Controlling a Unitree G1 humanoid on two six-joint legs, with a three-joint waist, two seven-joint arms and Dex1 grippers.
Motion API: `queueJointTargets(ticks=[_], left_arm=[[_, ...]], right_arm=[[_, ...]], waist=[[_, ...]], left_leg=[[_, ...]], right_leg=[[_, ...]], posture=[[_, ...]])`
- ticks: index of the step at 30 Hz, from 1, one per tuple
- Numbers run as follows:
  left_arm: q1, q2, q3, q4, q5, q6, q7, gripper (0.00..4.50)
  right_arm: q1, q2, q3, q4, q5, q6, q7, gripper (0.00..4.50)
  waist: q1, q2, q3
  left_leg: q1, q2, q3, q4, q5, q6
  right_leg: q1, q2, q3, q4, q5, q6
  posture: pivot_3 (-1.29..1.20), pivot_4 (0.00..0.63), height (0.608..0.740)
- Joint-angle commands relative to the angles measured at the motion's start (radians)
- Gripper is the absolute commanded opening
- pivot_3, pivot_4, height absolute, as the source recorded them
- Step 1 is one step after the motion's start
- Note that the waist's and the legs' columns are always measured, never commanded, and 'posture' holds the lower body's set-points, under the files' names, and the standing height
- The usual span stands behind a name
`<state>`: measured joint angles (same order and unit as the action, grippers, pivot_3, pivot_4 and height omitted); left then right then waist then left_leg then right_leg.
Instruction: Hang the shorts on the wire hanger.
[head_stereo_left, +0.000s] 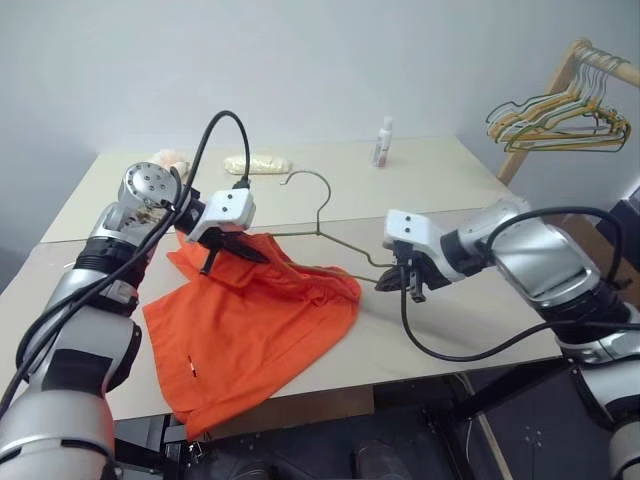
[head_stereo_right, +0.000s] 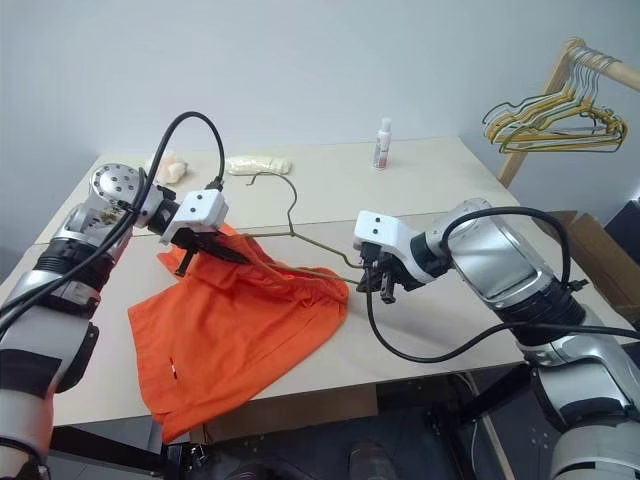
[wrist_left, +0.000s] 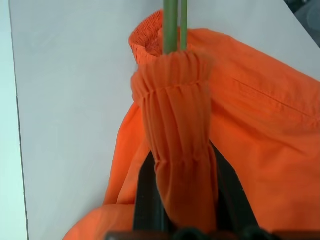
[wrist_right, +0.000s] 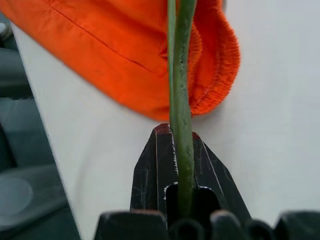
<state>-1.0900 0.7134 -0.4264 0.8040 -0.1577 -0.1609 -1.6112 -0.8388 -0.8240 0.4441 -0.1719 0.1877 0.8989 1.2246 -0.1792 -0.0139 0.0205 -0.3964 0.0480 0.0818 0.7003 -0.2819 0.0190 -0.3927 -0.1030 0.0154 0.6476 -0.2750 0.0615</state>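
Note:
The orange shorts (head_stereo_left: 250, 320) lie spread on the table, one leg hanging over the front edge. The thin olive wire hanger (head_stereo_left: 320, 215) stands over them, its hook pointing to the back of the table and its wires running into the waistband. My left gripper (head_stereo_left: 225, 250) is shut on a bunched fold of the elastic waistband (wrist_left: 175, 125), lifting it around the hanger wires (wrist_left: 171, 25). My right gripper (head_stereo_left: 395, 283) is shut on the hanger's right end (wrist_right: 181, 100), just off the shorts' right edge (wrist_right: 215, 65).
A white bottle (head_stereo_left: 382, 142), a cream cloth (head_stereo_left: 257, 163) and a peach-coloured object (head_stereo_left: 172, 158) sit along the back of the table (head_stereo_left: 440, 190). A wooden rack with bunched coloured hangers (head_stereo_left: 560, 120) stands at the right. A cardboard box (head_stereo_right: 600, 250) is beside the table.

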Motion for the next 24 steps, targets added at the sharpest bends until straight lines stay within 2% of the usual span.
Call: queueJointTargets(ticks=[1, 2, 13, 18, 21, 24], left_arm=[[-0.003, 0.015, 0.045, -0.026, -0.044, 0.038, -0.003, 0.0], [0.004, 0.023, 0.047, -0.031, -0.049, 0.043, -0.003, 0.0], [0.073, 0.046, 0.142, -0.092, -0.054, 0.144, -0.003, 0.0], [0.085, 0.031, 0.182, -0.112, -0.048, 0.189, 0.006, 0.0], [0.082, 0.027, 0.194, -0.115, -0.036, 0.196, 0.003, 0.0], [0.078, 0.023, 0.204, -0.112, -0.028, 0.199, 0.003, 0.0]], right_arm=[[0.027, -0.01, -0.065, -0.025, -0.01, -0.081, -0.04, 0.57], [0.037, -0.021, -0.085, -0.017, -0.011, -0.086, -0.049, 0.77], [0.182, -0.062, -0.386, 0.05, 0.036, -0.061, -0.219, 4.48], [0.348, -0.032, -0.503, 0.006, 0.102, -0.075, -0.256, 4.48], [0.45, 0.017, -0.498, -0.039, 0.116, -0.123, -0.278, 4.48], [0.484, 0.132, -0.461, -0.071, 0.12, -0.139, -0.354, 4.48]], waist=[[-0.002, 0.0, 0.0], [-0.002, 0.0, 0.0], [0.0, 0.0, 0.0], [0.001, 0.0, 0.0], [-0.001, 0.0, 0.0], [-0.009, 0.0, 0.0]], left_leg=[[0.0, 0.0, 0.0, 0.0, 0.0, 0.0], [0.0, 0.0, 0.0, 0.0, 0.0, 0.0], [0.0, 0.0, 0.0, 0.0, 0.0, 0.0], [0.0, 0.0, 0.0, 0.001, 0.0, 0.0], [0.0, 0.0, 0.0, 0.001, 0.0, 0.0], [0.002, 0.0, 0.0, 0.001, 0.0, 0.0]], right_leg=[[0.0, 0.0, 0.0, 0.0, 0.0, 0.0], [0.0, 0.0, 0.0, 0.0, 0.0, 0.0], [0.0, 0.0, 0.0, 0.0, 0.0, 0.0], [0.0, 0.0, 0.0, 0.0, 0.0, 0.0], [0.001, 0.0, 0.0, 0.0, 0.0, 0.0], [0.002, 0.0, 0.002, -0.001, 0.0, 0.0]], posture=[[-0.19, 0.0, 0.74], [-0.19, 0.0, 0.74], [-0.2, 0.0, 0.74], [-0.19, 0.0, 0.74], [-0.19, 0.0, 0.74], [-0.19, 0.0, 0.74]])
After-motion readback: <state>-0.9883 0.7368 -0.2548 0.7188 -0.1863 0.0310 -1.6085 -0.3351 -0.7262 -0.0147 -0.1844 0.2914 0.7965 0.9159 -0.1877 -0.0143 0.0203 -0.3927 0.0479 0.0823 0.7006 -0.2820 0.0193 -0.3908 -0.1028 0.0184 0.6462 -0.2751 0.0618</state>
